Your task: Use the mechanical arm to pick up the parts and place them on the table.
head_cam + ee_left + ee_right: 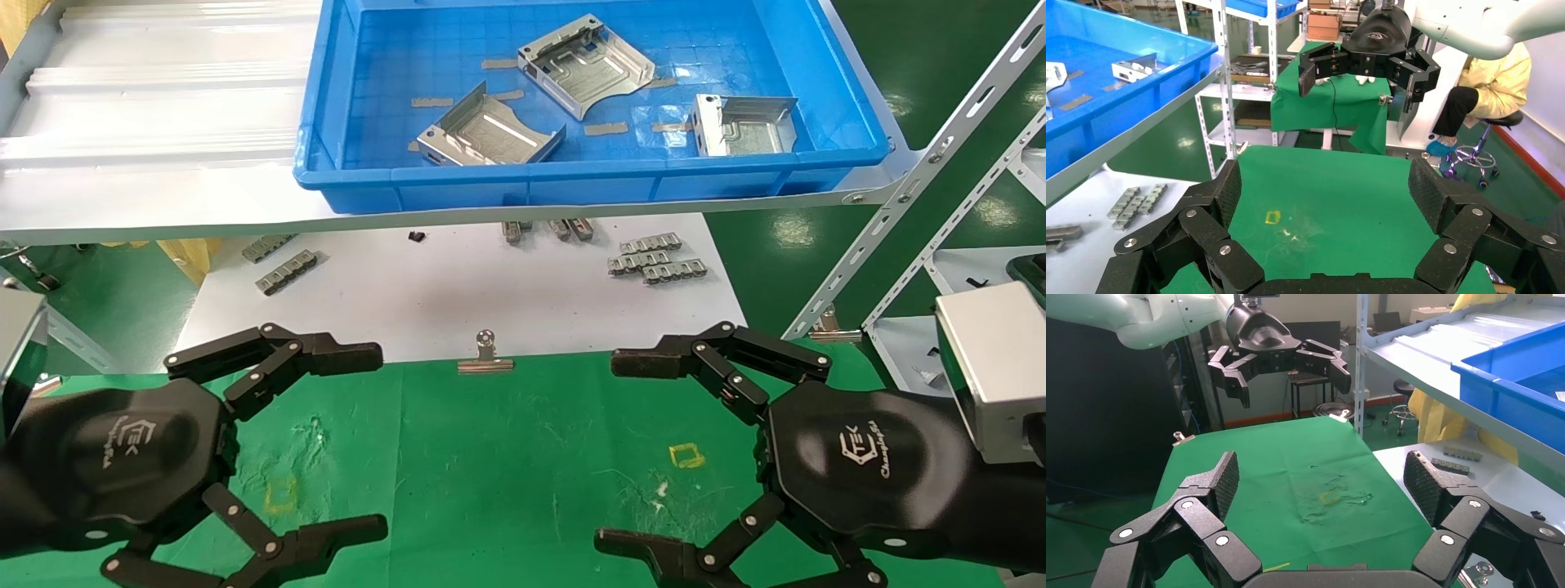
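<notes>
Fingers on both grippers are spread wide and hold nothing: the left gripper [372, 445] sits at the lower left of the head view and the right gripper [617, 449] at the lower right, their tips facing each other across a bare stretch of the table [490, 457], whose green cloth shows white scuffs and small yellow square outlines. Both hang above the cloth, well apart from one another. Three parts lie in the blue bin [572, 175] at the upper centre of that view: one part [584, 65] near the bin's middle at the top, a second part [490, 131] to its lower left, and a third part [745, 124] toward the bin's right side. Thin grey strips lie flat on the bin floor around them. Its front wall and the grey shelf [147, 204] under it stand between the grippers and the parts. Below the shelf edge, a white board [458, 294] carries toothed metal strips [654, 257] in small clusters, and a silver binder clip [486, 355] pins the cloth at the board's near edge. Slotted grey rack struts [915, 180] cross the upper right
</notes>
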You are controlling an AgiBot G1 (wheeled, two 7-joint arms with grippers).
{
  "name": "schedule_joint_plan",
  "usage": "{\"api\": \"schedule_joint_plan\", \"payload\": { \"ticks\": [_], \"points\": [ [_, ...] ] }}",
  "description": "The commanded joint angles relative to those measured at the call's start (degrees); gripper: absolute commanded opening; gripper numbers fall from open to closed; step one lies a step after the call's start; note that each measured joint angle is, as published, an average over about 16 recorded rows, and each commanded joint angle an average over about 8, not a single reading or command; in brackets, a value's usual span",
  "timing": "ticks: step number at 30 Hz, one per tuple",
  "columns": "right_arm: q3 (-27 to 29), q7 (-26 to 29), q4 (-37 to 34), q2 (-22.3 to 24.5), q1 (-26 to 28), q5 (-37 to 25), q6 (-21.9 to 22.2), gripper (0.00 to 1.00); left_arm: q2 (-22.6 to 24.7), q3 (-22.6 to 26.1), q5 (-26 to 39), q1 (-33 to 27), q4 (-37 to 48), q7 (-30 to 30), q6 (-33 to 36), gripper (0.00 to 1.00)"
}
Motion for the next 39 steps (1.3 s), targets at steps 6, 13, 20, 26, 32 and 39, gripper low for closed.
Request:
{"api": "schedule_joint_plan", "payload": {
  "ticks": [6,13,20,26,32,39],
  "points": [
    [0.0,0.0,0.0,0.0,0.0,0.0,0.0,1.00,0.0,0.0,0.0,0.0,0.0,0.0,0.0,0.06],
    [0.0,0.0,0.0,0.0,0.0,0.0,0.0,1.00,0.0,0.0,0.0,0.0,0.0,0.0,0.0,0.00],
    [0.0,0.0,0.0,0.0,0.0,0.0,0.0,1.00,0.0,0.0,0.0,0.0,0.0,0.0,0.0,0.00],
    [0.0,0.0,0.0,0.0,0.0,0.0,0.0,1.00,0.0,0.0,0.0,0.0,0.0,0.0,0.0,0.00],
    [0.0,0.0,0.0,0.0,0.0,0.0,0.0,1.00,0.0,0.0,0.0,0.0,0.0,0.0,0.0,0.00],
    [0.2,0.0,-0.2,-0.3,0.9,-0.9,1.8,1.00,0.0,0.0,0.0,0.0,0.0,0.0,0.0,0.00]
  ]
}}
